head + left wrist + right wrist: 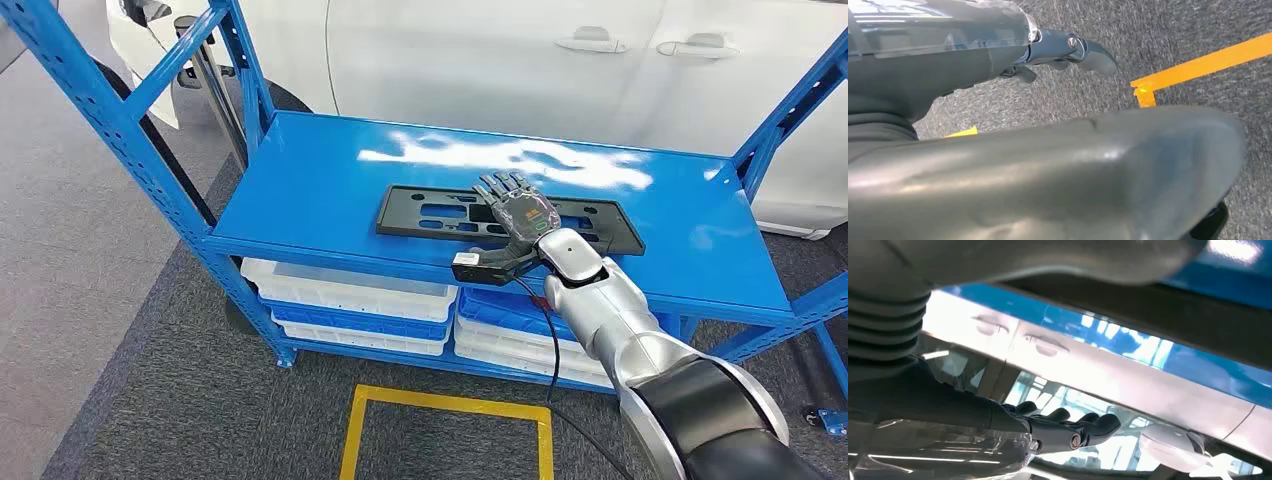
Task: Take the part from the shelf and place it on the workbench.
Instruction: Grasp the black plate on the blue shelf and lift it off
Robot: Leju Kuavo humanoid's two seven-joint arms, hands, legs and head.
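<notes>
1. The part (510, 212), a flat black plate with cut-outs, lies flat on the top board of the blue shelf (300, 190), at the centre of the head view and close to the shelf's front edge.
2. The right hand (516, 215) is stretched over the middle of the part, fingers (503, 184) extended and lying flat above or on the plate; whether they touch it cannot be told. Nothing is grasped: the fingers look released, not clenched.
3. In the right wrist view the dark fingers (1068, 422) lie side by side, slightly curled, with nothing between them.
4. The left hand (1063, 52) hangs over grey carpet beside yellow floor tape (1198, 65); its fingers curl loosely and hold nothing.
5. Judged step: the reach to the part, before any grasp. The workbench is not seen here.
6. The next move likely calls for the fingers to get under or around the plate's edge. A thin flat plate on a smooth board may slide rather than lift.
</notes>
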